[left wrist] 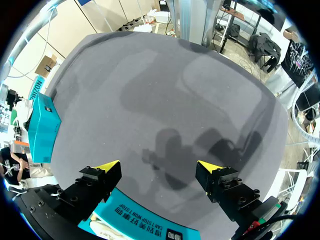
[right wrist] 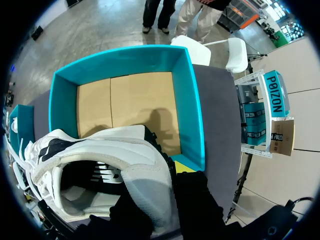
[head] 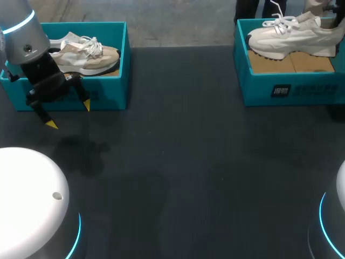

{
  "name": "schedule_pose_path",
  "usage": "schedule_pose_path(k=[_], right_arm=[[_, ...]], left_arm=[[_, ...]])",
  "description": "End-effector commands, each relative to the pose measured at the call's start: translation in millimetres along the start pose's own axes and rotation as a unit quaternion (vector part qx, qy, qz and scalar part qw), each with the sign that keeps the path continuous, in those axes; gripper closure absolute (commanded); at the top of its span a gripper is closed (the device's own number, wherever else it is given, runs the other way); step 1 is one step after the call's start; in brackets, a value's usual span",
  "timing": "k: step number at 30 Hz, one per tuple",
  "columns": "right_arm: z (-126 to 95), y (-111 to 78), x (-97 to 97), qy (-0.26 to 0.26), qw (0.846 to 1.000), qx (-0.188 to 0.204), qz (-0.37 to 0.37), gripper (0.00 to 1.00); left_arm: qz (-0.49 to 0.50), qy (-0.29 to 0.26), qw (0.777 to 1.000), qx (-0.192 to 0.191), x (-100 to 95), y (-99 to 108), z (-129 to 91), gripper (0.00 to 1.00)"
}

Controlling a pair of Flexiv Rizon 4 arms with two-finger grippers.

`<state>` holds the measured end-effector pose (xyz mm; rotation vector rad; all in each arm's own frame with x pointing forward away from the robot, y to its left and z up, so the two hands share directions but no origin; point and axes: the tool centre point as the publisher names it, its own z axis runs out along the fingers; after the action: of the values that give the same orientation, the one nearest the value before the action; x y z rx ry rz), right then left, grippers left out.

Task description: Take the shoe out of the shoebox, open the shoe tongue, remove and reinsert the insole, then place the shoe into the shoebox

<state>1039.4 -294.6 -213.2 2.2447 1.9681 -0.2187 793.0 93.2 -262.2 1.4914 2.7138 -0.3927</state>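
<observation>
Head view
left gripper (head: 69, 115): hangs over the table (head: 178, 162), just in front of the left shoebox (head: 108, 97); its yellow-tipped fingers are spread wide with nothing between them.
beige shoe (head: 86, 54): lies inside the left shoebox, sole down, laces up.
white shoe (head: 291, 36): sits over the right shoebox (head: 259, 83) at about rim height, above the cardboard floor (head: 269, 63). The toe points toward the table's middle and the heel reaches the view's right edge.

Left wrist view
left gripper: both yellow tips stand far apart over bare dark table, holding nothing.
left shoebox: its teal wall lies under the gripper, between the two fingers and nearer the wrist.
right shoebox: a teal block well away, at the far side of the table.

Right wrist view
right gripper (right wrist: 155, 187): its dark fingers sit on either side of the white shoe's heel wall, one outside and one down in the opening, gripping it.
white shoe: fills the space at the fingers, its opening facing the camera and its dark inside showing.
right shoebox: lies ahead of the gripper and below the shoe, teal walls around a tan cardboard floor.
</observation>
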Motion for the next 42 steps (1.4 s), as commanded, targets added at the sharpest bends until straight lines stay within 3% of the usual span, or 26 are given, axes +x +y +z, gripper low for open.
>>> schedule_pose_path(k=[1, 11, 42], right_arm=[[2.9, 6.2, 2.2, -0.002, 1.0, 0.005, 0.001, 1.0], [2.3, 3.2, -20.0, 0.002, 1.0, 0.01, 0.026, 1.0], [41.0, 30.2, -28.0, -0.021, 0.998, 0.023, 0.057, 1.0]], left_arm=[[0.0, 0.001, 1.0, -0.001, 0.3, -0.3, -0.3, 0.0], [0.0, 0.001, 1.0, -0.001, 0.3, -0.3, -0.3, 0.0], [0.0, 0.001, 1.0, -0.001, 0.3, -0.3, -0.3, 0.0]])
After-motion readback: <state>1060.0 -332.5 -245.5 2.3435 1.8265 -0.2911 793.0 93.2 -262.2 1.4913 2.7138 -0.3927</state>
